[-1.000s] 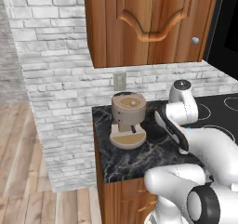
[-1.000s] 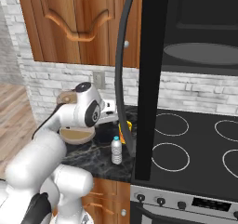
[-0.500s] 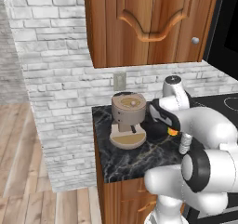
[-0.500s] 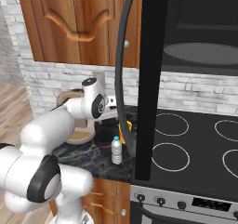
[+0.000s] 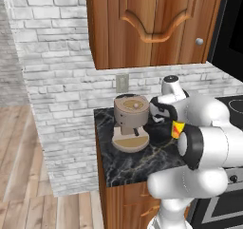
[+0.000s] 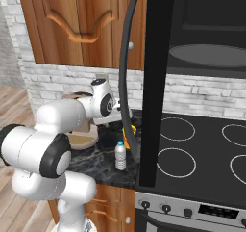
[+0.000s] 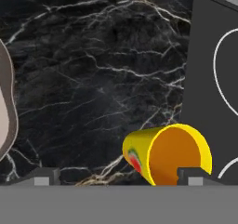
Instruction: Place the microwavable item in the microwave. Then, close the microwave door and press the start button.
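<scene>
- On the black marble counter [image 5: 128, 164], far left in the left base view, we see a tan coffee machine [image 5: 129, 123] near the brick wall, under a wall outlet [image 5: 122, 83].
- Just right of it we see the arm bent low over the counter, with the cup [image 5: 177, 128] showing as a small yellow-and-red patch beside the wrist.
- In the right base view, left to right: arm, coffee machine partly hidden behind it, water bottle [image 6: 120, 155] upright near the counter's front edge, then the cup [image 6: 128, 131] just behind the bottle, close to the door handle [image 6: 126, 72].
- The door [image 6: 156, 82] stands open, swung out over the stove [image 6: 202, 154]; the cavity with its turntable [image 6: 209, 55] sits above the burners.
- In the hand view the cup [image 7: 167, 154] stands upright on the counter, its mouth facing the camera, red mark on its left flank, right next to the stove edge.
- We see the gripper [image 7: 116, 177] spread wide, fingertips [image 7: 42, 177] at either side low in the view; the right tip overlaps the cup's rim, and we can't tell if it touches. Nothing is held.
</scene>
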